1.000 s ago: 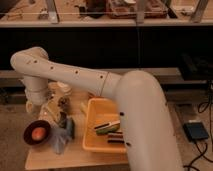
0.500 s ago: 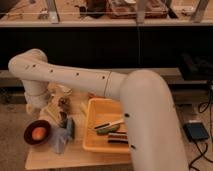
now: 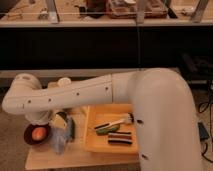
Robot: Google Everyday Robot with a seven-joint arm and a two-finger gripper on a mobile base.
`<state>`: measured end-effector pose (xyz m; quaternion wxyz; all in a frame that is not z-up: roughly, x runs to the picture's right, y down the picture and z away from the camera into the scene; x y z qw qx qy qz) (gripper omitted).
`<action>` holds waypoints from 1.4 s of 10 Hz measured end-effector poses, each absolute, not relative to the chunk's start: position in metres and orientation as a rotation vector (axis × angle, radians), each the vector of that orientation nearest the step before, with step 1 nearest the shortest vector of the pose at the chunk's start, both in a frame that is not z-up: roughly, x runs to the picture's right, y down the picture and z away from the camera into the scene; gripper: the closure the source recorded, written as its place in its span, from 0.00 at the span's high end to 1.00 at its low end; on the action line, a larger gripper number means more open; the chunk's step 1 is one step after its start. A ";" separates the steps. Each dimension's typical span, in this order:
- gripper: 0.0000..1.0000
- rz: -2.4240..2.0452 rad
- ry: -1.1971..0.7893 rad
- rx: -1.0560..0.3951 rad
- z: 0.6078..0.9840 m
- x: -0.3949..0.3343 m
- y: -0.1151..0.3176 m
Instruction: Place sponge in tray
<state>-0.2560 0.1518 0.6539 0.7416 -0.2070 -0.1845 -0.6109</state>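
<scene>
The sponge (image 3: 71, 128), a small dark grey-blue block, stands on the wooden table just left of the tray (image 3: 92, 134), a large yellow-orange tub. My gripper (image 3: 58, 120) hangs under the white arm's bent end, much higher than the sponge and above the table's left part. The arm partly hides it. The tray holds a green item (image 3: 107, 129), a white-handled utensil (image 3: 118, 121) and black strips (image 3: 120, 138).
A dark-red bowl (image 3: 37, 134) with an orange item sits at the table's left edge. A pale bluish translucent item (image 3: 58, 141) lies in front of the sponge. A pale round cup (image 3: 64, 82) stands at the back. The big white arm (image 3: 150, 110) covers the table's right side.
The arm's bent end has dropped lower over the table's left part, bringing the gripper slightly lower, still high above the table. The sponge, bowl and tray have not moved.
</scene>
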 end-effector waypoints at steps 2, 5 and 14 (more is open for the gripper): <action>0.80 -1.346 -0.401 -0.446 0.654 -0.256 0.152; 0.80 -1.420 -0.453 -0.392 0.669 -0.248 0.153; 0.80 -1.712 -0.562 -0.369 0.721 -0.238 0.163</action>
